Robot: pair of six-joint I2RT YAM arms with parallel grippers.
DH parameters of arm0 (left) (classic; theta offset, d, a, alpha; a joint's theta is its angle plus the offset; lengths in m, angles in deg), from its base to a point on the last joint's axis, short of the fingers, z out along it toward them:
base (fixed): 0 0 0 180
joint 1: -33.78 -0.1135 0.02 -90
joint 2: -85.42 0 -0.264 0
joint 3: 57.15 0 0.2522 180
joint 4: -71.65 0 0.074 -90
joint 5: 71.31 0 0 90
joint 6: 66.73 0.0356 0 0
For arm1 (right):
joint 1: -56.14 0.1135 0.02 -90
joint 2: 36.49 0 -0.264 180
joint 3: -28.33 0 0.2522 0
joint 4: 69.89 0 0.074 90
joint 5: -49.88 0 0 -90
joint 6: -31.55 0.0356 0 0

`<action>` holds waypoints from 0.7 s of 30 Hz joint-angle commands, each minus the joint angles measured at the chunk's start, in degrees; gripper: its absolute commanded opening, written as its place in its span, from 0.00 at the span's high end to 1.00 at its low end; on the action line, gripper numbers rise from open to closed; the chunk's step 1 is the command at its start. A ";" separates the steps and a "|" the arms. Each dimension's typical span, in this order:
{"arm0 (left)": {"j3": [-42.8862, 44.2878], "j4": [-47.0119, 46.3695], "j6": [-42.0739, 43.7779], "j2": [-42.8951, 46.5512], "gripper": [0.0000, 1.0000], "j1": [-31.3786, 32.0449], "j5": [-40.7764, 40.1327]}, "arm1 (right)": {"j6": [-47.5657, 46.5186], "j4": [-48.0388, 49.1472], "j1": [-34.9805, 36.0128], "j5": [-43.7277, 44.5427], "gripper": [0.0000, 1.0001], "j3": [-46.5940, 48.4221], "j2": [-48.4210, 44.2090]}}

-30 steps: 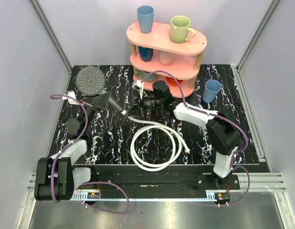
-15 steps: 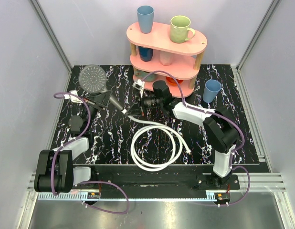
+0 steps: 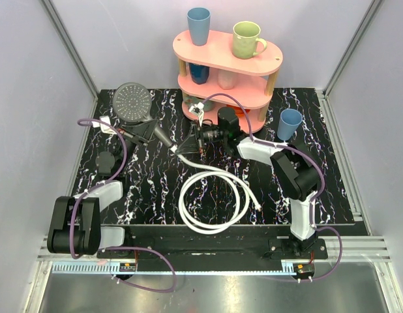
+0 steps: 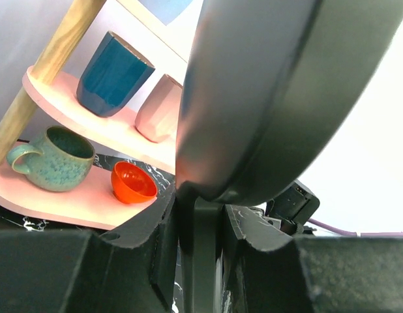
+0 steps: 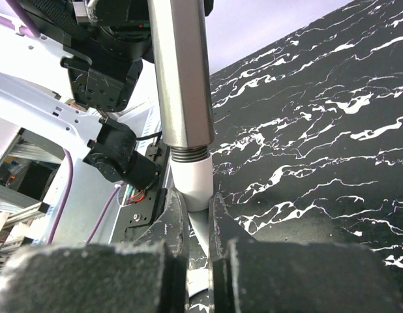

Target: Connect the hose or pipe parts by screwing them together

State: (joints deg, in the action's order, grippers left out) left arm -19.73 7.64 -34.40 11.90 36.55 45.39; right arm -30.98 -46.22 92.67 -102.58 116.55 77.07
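The grey round shower head (image 3: 132,102) hangs over the table's far left, its dark handle (image 3: 162,136) pointing right. My left gripper (image 3: 140,130) is shut on that handle just below the head; in the left wrist view the handle's thick body fills much of the frame and the handle (image 4: 200,254) sits between the jaws of the left gripper (image 4: 200,261). My right gripper (image 3: 188,149) is shut on the white hose's end fitting (image 5: 192,182), which butts against the handle's threaded tip (image 5: 188,154). The right gripper (image 5: 195,225) pinches the fitting's narrow neck. The hose (image 3: 214,199) lies coiled in front, its other end fitting (image 3: 256,205) loose.
A pink three-tier shelf (image 3: 276,62) stands at the back with a blue cup (image 3: 198,25) and a green mug (image 3: 247,39) on top. A blue cup (image 3: 289,123) stands on the table at the right. The left wrist view shows a teal mug (image 4: 55,160) and an orange bowl (image 4: 132,183) on the shelf.
The left arm has carried the shower head a little farther back and to the right. The right wrist has turned and shifted slightly with the hose end held against the handle.
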 commanded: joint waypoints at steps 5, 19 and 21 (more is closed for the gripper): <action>-0.28 -17.67 3.44 -4.27 1.00 2.77 3.28 | 10.59 16.80 -1.38 -2.50 1.00 3.68 -0.71; -4.06 -17.58 3.44 -5.06 1.00 2.77 -1.83 | 15.15 16.78 -3.22 3.39 0.99 2.71 1.05; -4.41 -17.58 3.44 -4.80 1.00 2.77 -2.35 | 15.95 16.80 -3.49 3.83 0.93 3.06 1.66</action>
State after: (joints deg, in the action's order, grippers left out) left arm -21.50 7.44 -35.23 8.36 38.04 38.35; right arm -22.57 -41.54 90.64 -102.17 116.09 80.48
